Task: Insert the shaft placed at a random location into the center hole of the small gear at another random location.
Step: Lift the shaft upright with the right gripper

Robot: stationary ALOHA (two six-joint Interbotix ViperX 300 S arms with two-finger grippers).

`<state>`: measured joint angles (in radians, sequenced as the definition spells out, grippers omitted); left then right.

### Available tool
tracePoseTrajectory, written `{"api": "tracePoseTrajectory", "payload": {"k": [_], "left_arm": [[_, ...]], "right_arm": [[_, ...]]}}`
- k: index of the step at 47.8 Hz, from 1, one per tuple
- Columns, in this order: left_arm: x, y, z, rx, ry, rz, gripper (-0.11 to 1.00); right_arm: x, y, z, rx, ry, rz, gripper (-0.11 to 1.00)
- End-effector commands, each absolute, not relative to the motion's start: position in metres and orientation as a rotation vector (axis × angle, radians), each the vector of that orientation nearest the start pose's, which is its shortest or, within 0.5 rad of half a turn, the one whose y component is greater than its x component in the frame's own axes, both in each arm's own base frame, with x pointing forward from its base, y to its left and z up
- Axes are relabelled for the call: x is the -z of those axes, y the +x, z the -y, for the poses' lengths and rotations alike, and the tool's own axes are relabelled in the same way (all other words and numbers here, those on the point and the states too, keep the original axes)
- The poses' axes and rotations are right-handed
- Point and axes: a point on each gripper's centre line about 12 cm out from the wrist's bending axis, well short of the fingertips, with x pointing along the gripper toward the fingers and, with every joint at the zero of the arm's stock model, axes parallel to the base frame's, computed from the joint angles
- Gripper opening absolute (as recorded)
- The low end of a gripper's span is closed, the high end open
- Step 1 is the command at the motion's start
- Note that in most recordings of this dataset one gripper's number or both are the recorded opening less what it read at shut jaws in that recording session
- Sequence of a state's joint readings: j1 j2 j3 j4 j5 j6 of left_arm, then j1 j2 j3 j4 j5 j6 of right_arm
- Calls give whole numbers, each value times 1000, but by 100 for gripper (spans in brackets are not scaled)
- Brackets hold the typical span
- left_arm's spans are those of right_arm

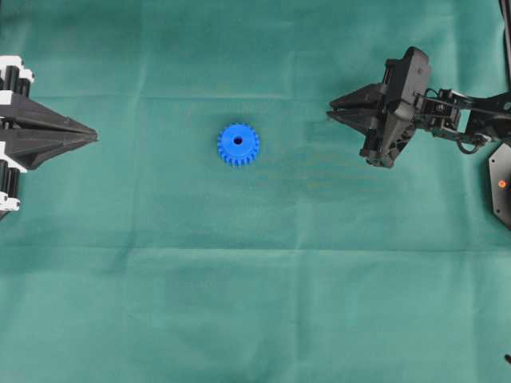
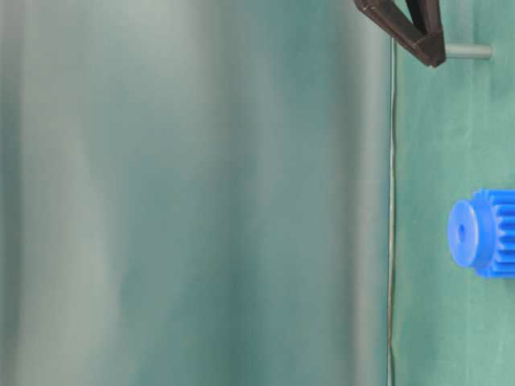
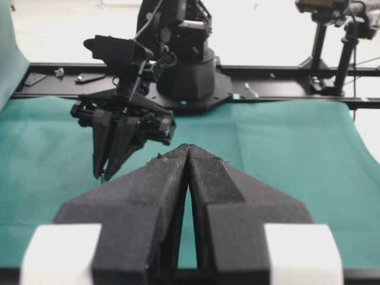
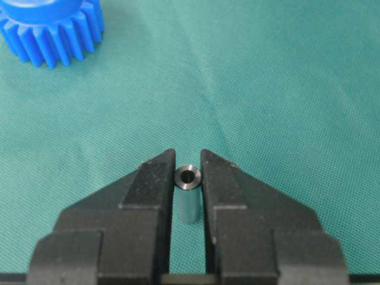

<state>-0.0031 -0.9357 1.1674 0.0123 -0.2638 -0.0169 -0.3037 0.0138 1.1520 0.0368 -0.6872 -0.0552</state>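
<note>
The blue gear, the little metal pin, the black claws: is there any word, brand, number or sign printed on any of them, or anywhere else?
None readable in any view.
small gear: plain blue, no marking.
shaft: bare metal.
right gripper, left gripper: plain black.
Black plate: only an orange dot, no text.

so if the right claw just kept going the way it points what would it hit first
Probably the small gear. In the right wrist view it sits ahead and a bit left of the right claw, which is shut on the shaft. Only green cloth lies between; a perfectly straight line might pass beside it.
</note>
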Motion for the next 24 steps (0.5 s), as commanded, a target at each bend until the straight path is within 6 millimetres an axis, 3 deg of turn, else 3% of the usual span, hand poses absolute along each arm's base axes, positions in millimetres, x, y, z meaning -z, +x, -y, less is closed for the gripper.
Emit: {"api": "tracePoseTrajectory", "payload": {"k": [1, 15, 24], "left_arm": [[-296, 206, 1, 8, -5, 55, 0], [-296, 206, 1, 9, -4, 52, 0], [-296, 206, 1, 9, -4, 54, 0]], "right_arm": [[-101, 276, 91, 318, 29, -461, 13], [-106, 279, 91, 320, 32, -443, 13], [-128, 281, 92, 319, 36, -427, 13]]}}
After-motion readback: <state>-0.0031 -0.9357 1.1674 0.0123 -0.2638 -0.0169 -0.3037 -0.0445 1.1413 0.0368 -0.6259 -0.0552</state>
